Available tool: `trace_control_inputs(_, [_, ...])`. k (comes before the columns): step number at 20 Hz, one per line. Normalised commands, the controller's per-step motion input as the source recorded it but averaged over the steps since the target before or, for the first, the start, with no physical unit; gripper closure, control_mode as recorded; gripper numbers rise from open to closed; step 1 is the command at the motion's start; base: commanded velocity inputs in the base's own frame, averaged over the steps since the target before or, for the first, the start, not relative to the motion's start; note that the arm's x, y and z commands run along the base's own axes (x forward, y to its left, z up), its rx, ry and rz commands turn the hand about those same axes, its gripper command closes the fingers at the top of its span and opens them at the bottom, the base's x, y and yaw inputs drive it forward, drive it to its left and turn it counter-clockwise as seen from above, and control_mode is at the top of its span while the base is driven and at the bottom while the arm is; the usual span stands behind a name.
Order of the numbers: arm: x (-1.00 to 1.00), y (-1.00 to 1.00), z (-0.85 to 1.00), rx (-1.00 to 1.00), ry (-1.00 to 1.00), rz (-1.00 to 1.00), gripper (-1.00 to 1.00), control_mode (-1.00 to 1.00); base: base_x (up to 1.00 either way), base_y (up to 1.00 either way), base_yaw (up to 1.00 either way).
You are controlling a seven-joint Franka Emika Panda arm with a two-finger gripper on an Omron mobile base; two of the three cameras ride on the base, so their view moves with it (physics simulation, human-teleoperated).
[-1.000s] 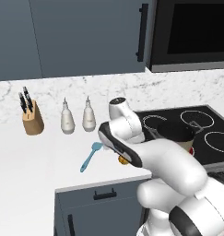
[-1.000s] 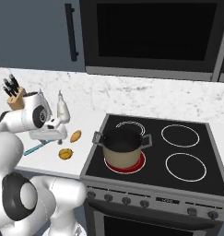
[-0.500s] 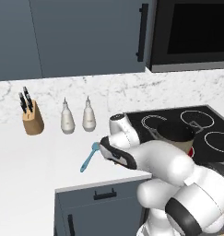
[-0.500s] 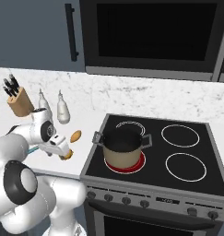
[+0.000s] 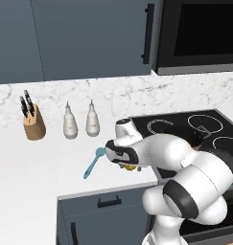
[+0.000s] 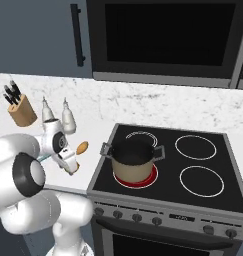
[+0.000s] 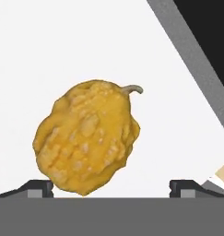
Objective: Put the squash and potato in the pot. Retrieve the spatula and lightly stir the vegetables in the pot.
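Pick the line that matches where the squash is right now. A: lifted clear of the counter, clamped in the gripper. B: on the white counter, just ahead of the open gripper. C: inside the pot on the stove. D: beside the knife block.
B: in the hand view the squash lies on the white counter, between and just beyond the gripper, whose fingertips stand wide apart.
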Motion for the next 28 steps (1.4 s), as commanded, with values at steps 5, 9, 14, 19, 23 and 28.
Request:
trace_control_inputs(5, [0.25, 0.0, -0.02, 0.0, 0.0, -0.19, -1.0, -1.0, 0.0, 0.0, 0.0])
trace_control_inputs(9, [0.21, -0.01, -0.21, 0.0, -0.01, -0.17, -1.0, -1.0, 0.0, 0.0, 0.0])
trace_control_inputs(14, [0.09, 0.0, -0.28, 0.0, -0.06, -0.12, -1.0, -1.0, 0.0, 0.0, 0.0])
trace_control_inputs(19, [-0.09, 0.0, -0.17, 0.0, -0.15, -0.08, 1.0, -1.0, 0.0, 0.0, 0.0])
trace_control_inputs(23, [-0.66, -0.21, 0.25, -0.01, -0.32, -0.02, 1.0, -1.0, 0.0, 0.0, 0.0])
trace_control_inputs(28, [-0.75, -0.45, 0.95, 0.01, -0.29, 0.0, 1.0, -1.0, 0.0, 0.0, 0.0])
